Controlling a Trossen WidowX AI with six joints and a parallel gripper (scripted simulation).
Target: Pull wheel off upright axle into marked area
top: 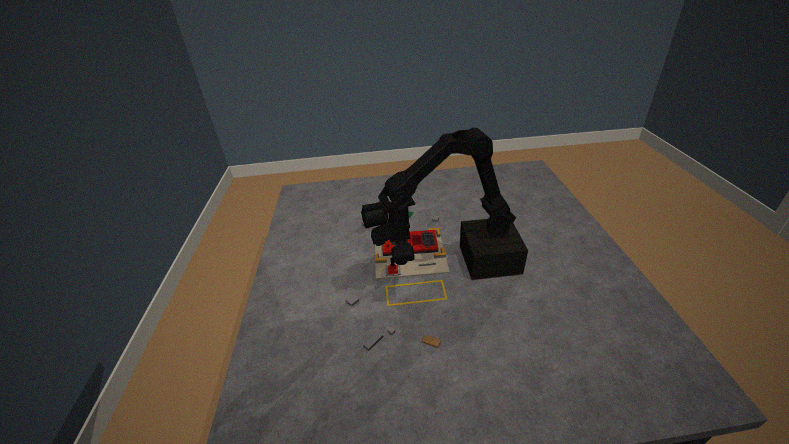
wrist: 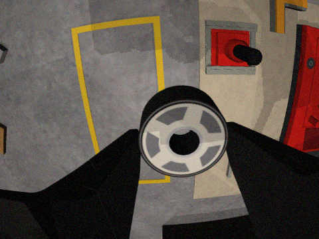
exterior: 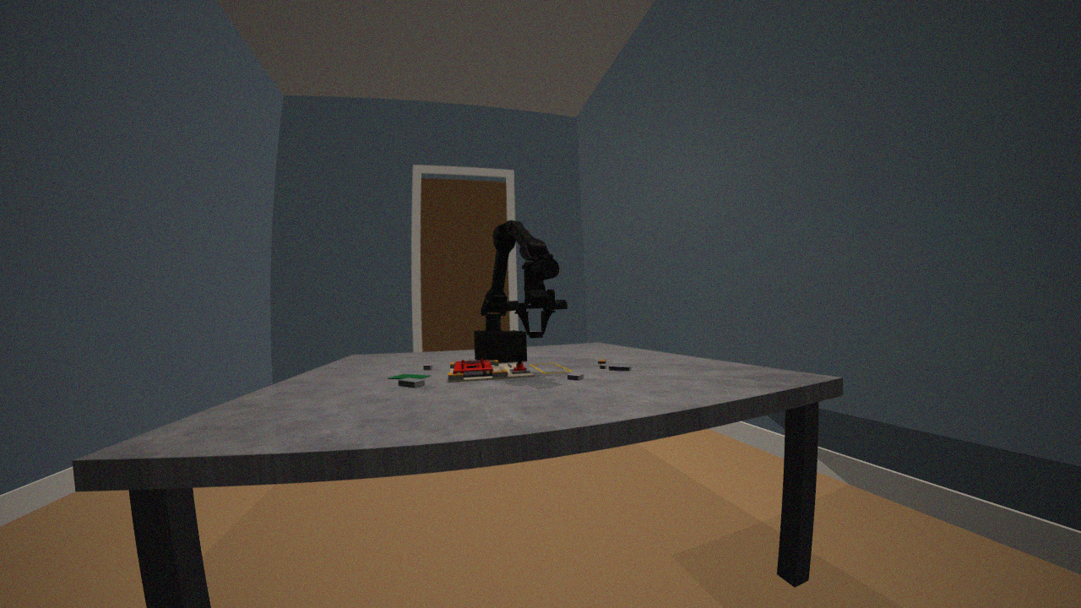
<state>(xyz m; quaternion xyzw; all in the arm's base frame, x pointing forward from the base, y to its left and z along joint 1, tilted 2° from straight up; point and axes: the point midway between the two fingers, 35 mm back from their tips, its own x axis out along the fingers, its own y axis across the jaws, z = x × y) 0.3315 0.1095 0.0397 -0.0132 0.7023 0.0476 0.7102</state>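
My gripper [top: 401, 261] [exterior: 535, 332] [wrist: 182, 134] is shut on the wheel [wrist: 207, 145], a black tyre with a pale spoked hub. The wheel is off the axle, high above the table, and its open hub faces the wrist camera. The black upright axle [wrist: 250, 56] stands bare on its red base [top: 392, 269] [wrist: 219, 50]. In the wrist view the wheel overlaps the near side of the yellow marked area [top: 416, 301] [wrist: 116, 24] and the board's edge. The marked area's visible inside holds nothing. In the top view the arm hides the wheel.
A beige board [top: 413, 271] [wrist: 226, 89] carries the axle base, a red block [top: 431, 243] [exterior: 472, 367] and orange corner brackets [wrist: 280, 20]. Small grey blocks [top: 352, 301] [exterior: 410, 383] and an orange-brown block [top: 431, 341] lie on the table. A green piece [exterior: 409, 376] lies beyond the board.
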